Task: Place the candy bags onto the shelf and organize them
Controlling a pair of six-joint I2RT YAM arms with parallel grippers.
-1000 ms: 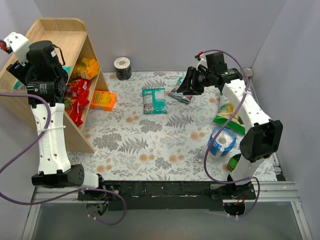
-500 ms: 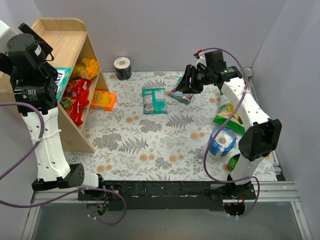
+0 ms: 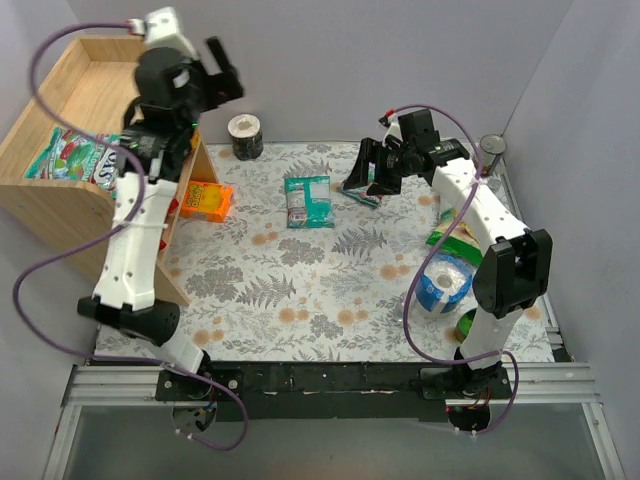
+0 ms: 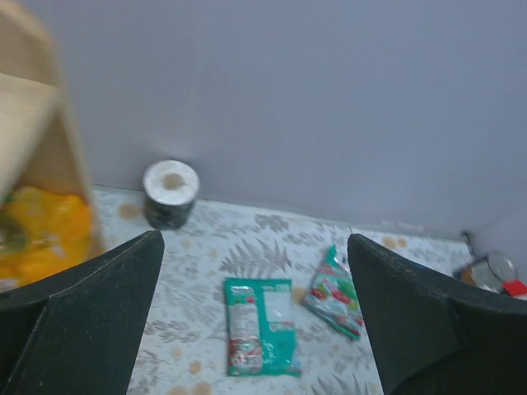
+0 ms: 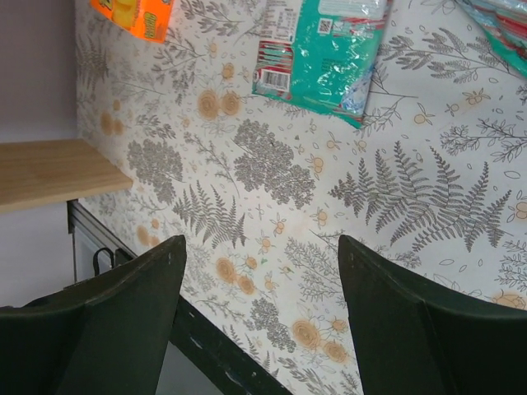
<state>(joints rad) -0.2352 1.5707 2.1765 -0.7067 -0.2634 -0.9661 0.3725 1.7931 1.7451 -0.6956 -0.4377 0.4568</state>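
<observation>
The left jaws are seen spread wide with nothing between them, raised high beside the top of the shelf (image 3: 62, 208). The right jaws are likewise parted and empty, held well above a printed bag (image 3: 362, 190) far out on the counter (image 3: 300, 290). A teal bag (image 3: 308, 200) is laid flat just left of it. An orange bag (image 3: 206, 200) is lying by the shelf's foot. A mint bag (image 3: 78, 160) is resting, it seems, on an upper tier.
</observation>
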